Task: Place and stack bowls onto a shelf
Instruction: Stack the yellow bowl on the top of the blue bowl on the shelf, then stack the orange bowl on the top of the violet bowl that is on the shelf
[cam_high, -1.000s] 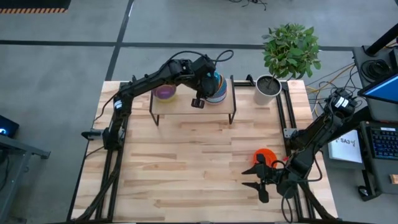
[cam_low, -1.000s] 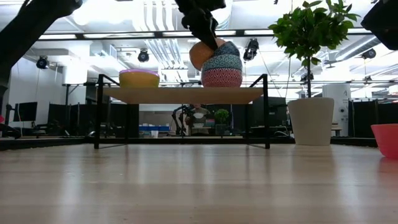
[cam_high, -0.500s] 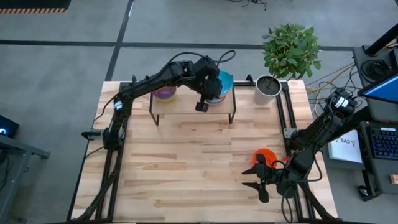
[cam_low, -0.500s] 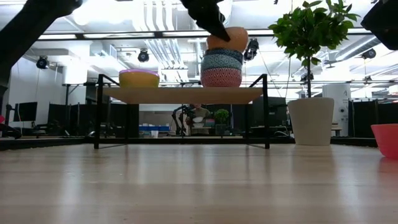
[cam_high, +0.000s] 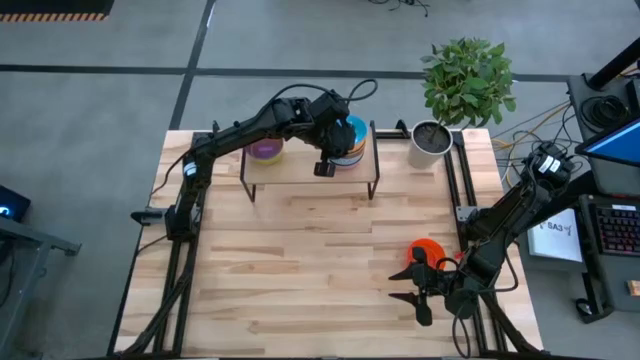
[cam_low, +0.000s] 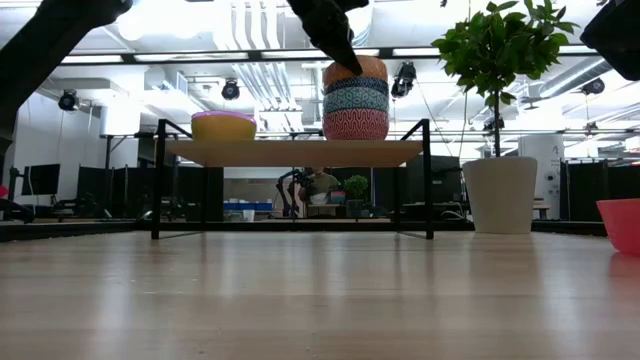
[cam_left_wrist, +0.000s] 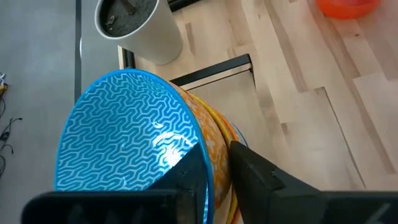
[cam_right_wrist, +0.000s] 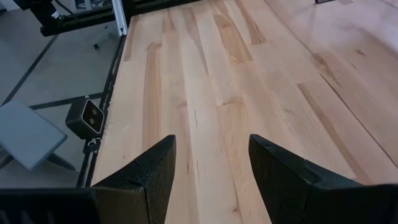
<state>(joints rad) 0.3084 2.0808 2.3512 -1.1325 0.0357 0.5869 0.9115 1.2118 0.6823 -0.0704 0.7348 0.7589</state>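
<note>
Our left claw (cam_left_wrist: 214, 163) is clenched on the rim of the orange patterned bowl (cam_left_wrist: 214, 134), right atop the stack (cam_low: 356, 100) on the shelf (cam_low: 290, 152) beneath it. We should seat it level before letting go. Our right claw (cam_right_wrist: 211, 158) waits released, with the orange-red bowl (cam_high: 425, 250) just beside it.

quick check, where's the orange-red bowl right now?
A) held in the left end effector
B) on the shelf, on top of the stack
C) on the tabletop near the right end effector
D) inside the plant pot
C: the orange-red bowl sits on the tabletop beside the open right end effector, far from the shelf.
</note>
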